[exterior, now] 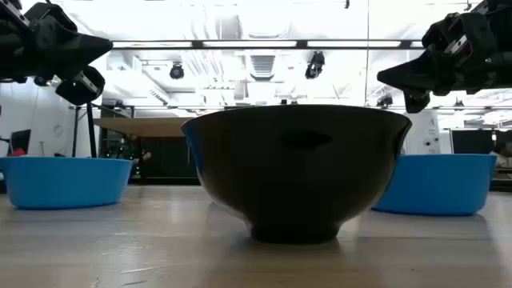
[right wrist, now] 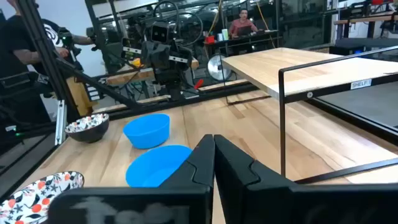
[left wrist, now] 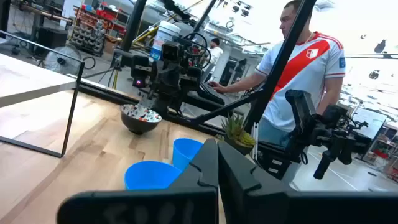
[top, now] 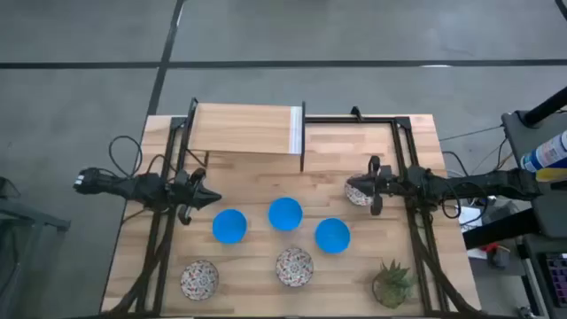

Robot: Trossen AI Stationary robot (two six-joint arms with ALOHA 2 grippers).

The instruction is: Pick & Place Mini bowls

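Observation:
Three blue mini bowls [top: 230, 226] [top: 285, 213] [top: 332, 236] stand on their bases in a row mid-table. Two patterned mini bowls [top: 199, 279] [top: 294, 266] stand near the near edge. A third patterned bowl [top: 358, 193] sits under my right gripper's tip. My left gripper [top: 215, 197] hovers shut above the table, just left of the leftmost blue bowl [left wrist: 152, 175]. My right gripper [top: 365, 189] is shut and raised [exterior: 382, 78] above the third patterned bowl [right wrist: 37, 190], apart from it. In the low view the nearest patterned bowl [exterior: 296, 172] fills the centre.
A wooden shelf on a black frame [top: 244, 128] stands at the table's far side. A small green potted plant [top: 392, 282] sits at the near right corner. Black frame rails run down both table sides. A person in a white and red shirt [left wrist: 298, 81] stands beyond the right edge.

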